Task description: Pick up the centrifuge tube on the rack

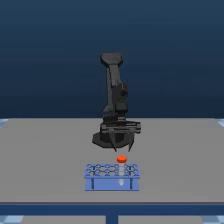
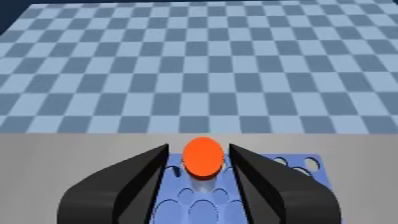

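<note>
The light-blue rack [image 1: 112, 183] stands on the grey table near its front edge, with dark posts on its face. The centrifuge tube [image 1: 121, 159] stands upright in a hole toward the rack's front right, and its orange-red cap sticks up above the grid. My gripper [image 1: 123, 148] hangs open just above and slightly behind the cap. In the wrist view the two black fingers [image 2: 142, 175] flank the cap of the centrifuge tube [image 2: 202, 157] with a narrow gap on each side, over the holes of the rack [image 2: 298, 167]. The tube's whitish body is barely visible below the cap.
The arm's dark base [image 1: 107, 140] sits on the table right behind the rack. The grey tabletop [image 1: 45, 160] spreads to both sides. Beyond the table's far edge lies a blue checkered floor [image 2: 195, 65].
</note>
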Robot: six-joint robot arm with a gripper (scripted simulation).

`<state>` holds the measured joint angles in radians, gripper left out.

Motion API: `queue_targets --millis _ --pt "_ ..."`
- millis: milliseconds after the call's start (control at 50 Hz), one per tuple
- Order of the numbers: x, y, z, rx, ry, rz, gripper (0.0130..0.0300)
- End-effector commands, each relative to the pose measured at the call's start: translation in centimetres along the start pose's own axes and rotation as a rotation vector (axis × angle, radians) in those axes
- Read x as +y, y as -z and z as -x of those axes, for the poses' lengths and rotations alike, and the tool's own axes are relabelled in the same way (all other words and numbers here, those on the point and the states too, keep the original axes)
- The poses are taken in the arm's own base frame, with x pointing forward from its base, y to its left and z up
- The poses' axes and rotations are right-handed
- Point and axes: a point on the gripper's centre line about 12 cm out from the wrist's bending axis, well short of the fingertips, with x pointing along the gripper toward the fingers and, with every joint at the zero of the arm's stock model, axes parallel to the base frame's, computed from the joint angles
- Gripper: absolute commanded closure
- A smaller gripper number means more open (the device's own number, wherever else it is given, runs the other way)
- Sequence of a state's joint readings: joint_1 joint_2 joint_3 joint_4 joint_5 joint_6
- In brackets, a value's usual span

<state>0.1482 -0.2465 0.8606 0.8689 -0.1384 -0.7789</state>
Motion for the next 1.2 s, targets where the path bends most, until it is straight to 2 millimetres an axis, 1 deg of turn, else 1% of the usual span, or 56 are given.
queue_targets --millis 20,260,560,1200 --pt "0.0 -0.4 -0.4 -0.001 0.008 0.016 0.0130" --pt "-0.1 -1.0 -1.2 0.001 0.019 0.013 0.0130" --pt "-0.1 -1.3 -1.7 0.003 0.025 0.011 0.0130" --pt "-0.1 -0.7 -1.7 0.002 0.022 0.011 0.0130"
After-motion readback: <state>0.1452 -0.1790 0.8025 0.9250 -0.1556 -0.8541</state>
